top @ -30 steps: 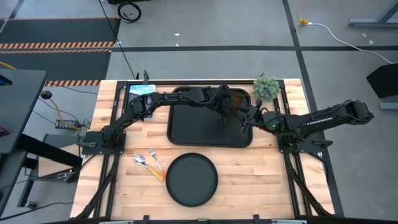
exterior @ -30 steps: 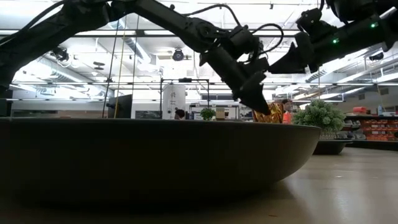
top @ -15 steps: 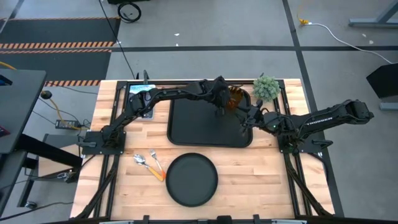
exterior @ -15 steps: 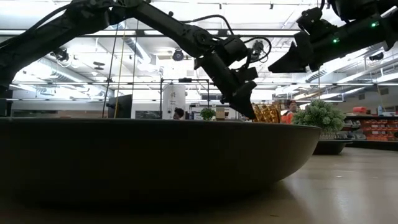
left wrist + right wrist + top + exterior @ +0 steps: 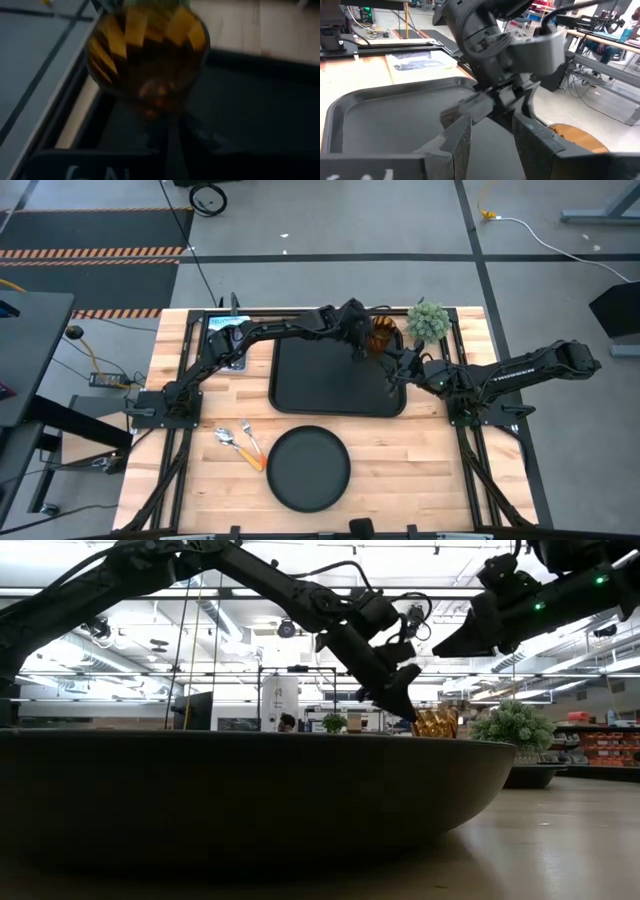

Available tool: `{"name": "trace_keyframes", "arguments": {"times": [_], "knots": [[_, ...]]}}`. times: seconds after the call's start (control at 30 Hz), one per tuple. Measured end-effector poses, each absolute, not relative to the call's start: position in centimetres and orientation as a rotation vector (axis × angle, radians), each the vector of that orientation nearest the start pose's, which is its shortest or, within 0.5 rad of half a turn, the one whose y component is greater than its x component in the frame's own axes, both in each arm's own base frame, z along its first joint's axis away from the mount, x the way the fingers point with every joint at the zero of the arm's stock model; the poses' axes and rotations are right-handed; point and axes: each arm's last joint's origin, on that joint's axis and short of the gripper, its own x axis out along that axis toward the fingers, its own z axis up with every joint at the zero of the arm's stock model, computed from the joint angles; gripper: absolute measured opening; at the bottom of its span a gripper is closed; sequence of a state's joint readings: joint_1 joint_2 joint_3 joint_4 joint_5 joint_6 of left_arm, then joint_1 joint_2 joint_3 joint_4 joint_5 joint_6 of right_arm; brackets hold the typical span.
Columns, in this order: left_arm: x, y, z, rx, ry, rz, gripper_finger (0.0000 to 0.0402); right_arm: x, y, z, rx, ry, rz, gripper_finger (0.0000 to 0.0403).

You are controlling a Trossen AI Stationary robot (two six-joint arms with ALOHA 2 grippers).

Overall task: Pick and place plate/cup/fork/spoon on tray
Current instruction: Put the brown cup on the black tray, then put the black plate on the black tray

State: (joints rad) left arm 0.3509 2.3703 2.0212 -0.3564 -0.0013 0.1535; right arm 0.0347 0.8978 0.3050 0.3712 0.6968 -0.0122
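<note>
The amber cup (image 5: 385,337) stands upright in the far right corner of the black tray (image 5: 330,385); it also shows in the low view (image 5: 436,722) and fills the left wrist view (image 5: 145,55). My left gripper (image 5: 362,345) hangs right beside the cup, on its left; whether it touches the cup I cannot tell. My right gripper (image 5: 398,365) is open and empty above the tray's right edge, just near of the cup. The round black plate (image 5: 307,468) lies on the table near the front edge. The fork and spoon (image 5: 243,448) lie side by side left of the plate.
A small green potted plant (image 5: 428,320) stands just off the tray's far right corner, close to the cup. A printed sheet (image 5: 225,325) lies at the table's far left. The two arms crowd the tray's far right corner; the tray's left and middle are bare.
My left gripper has gone toward the table's far edge and risen a little. The cup has shifted with it toward the tray's far right corner. My right arm has kept still.
</note>
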Motion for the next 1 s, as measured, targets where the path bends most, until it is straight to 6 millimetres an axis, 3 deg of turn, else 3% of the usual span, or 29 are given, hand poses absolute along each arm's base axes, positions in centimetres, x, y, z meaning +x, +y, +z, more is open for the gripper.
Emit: {"name": "trace_keyframes", "arguments": {"times": [0.23,0.43,0.53,0.7,0.87,1.0], "knots": [[47.4,19.0,18.9,-0.027,0.979,0.198,0.0052,17.9,-1.2,19.8,-0.046,0.245,-0.661,0.0151],[44.5,17.7,22.2,-0.069,1.133,0.143,0.0044,17.7,-1.1,18.9,0.016,0.312,-0.656,0.0151],[43.5,16.1,23.6,-0.102,1.198,0.09,0.0034,17.7,-0.7,18.9,0.027,0.309,-0.634,0.0151],[42.3,13.1,23.6,-0.216,1.371,-0.018,0.0025,17.7,-0.1,18.9,0.026,0.304,-0.593,0.0151],[42.7,9.3,23.6,-0.15,1.428,-0.124,0.0035,17.7,0.5,18.9,0.033,0.304,-0.549,0.0151],[43.1,5.8,23.6,-0.055,1.444,-0.23,0.0066,17.7,0.9,18.9,0.047,0.299,-0.526,0.0151]]}}
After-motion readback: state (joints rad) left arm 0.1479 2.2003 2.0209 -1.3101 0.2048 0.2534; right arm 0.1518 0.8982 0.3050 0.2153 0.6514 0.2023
